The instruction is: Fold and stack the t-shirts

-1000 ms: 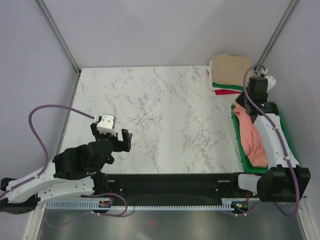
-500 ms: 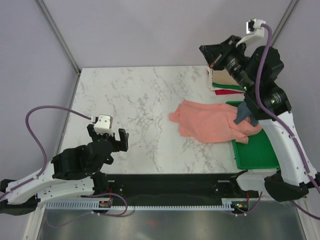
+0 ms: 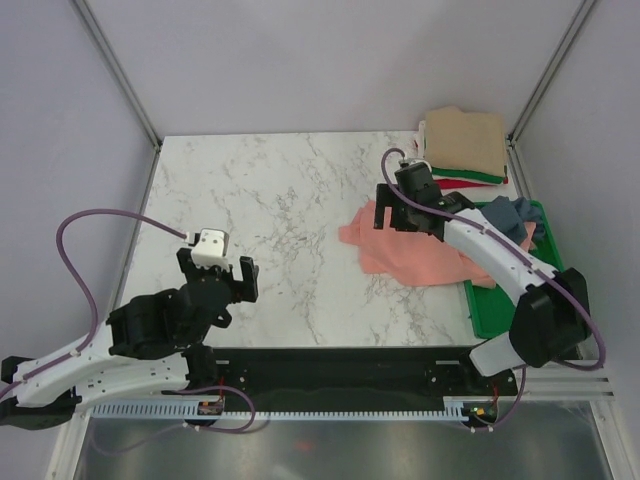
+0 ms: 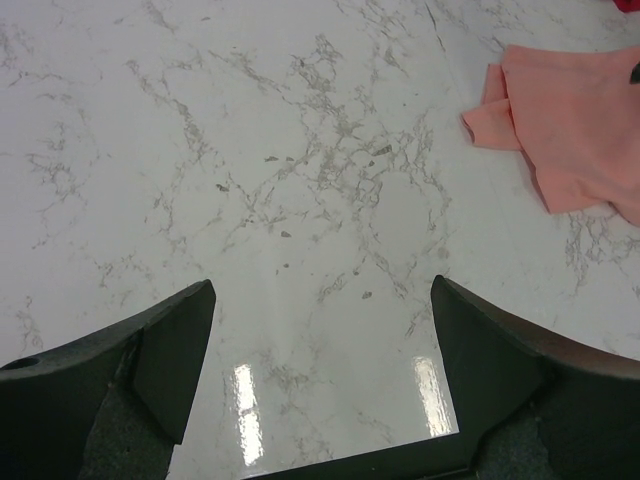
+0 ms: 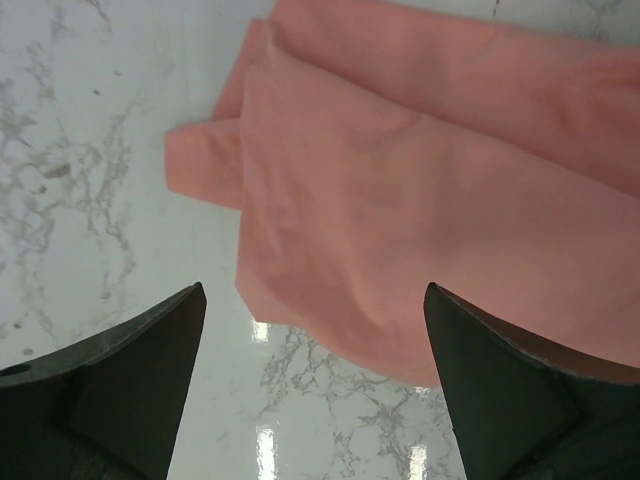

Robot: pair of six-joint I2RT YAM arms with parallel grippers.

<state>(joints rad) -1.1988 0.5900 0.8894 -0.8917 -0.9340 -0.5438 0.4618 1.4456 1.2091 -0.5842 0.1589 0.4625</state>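
Note:
A salmon-pink t-shirt (image 3: 415, 255) lies crumpled on the marble table, its right end hanging over the green tray's rim. My right gripper (image 3: 390, 218) hovers open just above the shirt's left part (image 5: 430, 190), with nothing between its fingers (image 5: 312, 290). Another t-shirt, slate blue-grey (image 3: 515, 215), is bunched in the tray. At the back right corner, folded t-shirts are stacked (image 3: 465, 140), tan on top of green, white and red. My left gripper (image 3: 235, 275) is open and empty (image 4: 322, 288) over bare table, well left of the pink shirt (image 4: 575, 120).
The green plastic tray (image 3: 505, 305) sits along the table's right edge. Grey walls with frame posts close in the table at the back and sides. A black rail with both arm bases runs along the near edge (image 3: 340, 365).
My right arm pulled the pink shirt out of the tray onto the table, came down from high up, and opened its jaws. The left arm has barely moved.

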